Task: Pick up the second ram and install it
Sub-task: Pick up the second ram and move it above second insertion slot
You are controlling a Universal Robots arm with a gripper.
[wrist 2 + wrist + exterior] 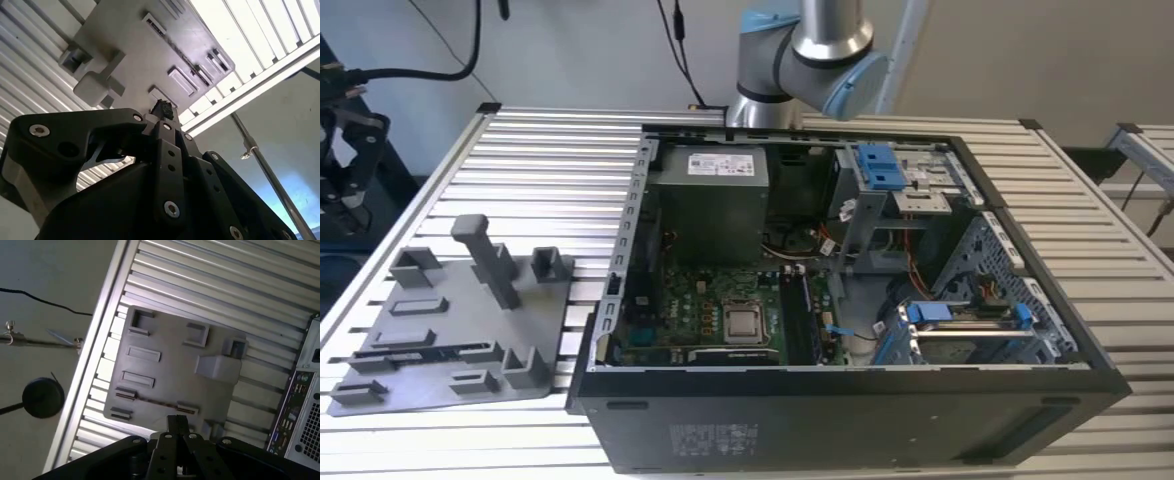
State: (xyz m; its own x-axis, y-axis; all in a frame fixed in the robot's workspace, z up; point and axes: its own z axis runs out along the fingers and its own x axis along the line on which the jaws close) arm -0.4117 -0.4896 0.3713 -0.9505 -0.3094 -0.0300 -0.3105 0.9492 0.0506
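The second ram (434, 352) is a thin dark strip lying across the grey fixture plate (454, 310) on the slatted table, at the exterior view's left. In the first wrist view the ram (155, 404) shows as a narrow dark line held between two small holders on the plate (165, 360). My gripper (177, 421) hangs well above the plate, over its edge near the ram, fingers together and nothing between them. Its dark tip (162, 107) stands out against the plate (135, 45) in the second wrist view.
An open computer case (854, 400) sits in the middle of the table with its green motherboard (707, 310) exposed. A tall peg (487, 260) and several blocks rise from the fixture plate. The arm's base and shoulder are behind the case. A round black base (42, 397) stands on the floor.
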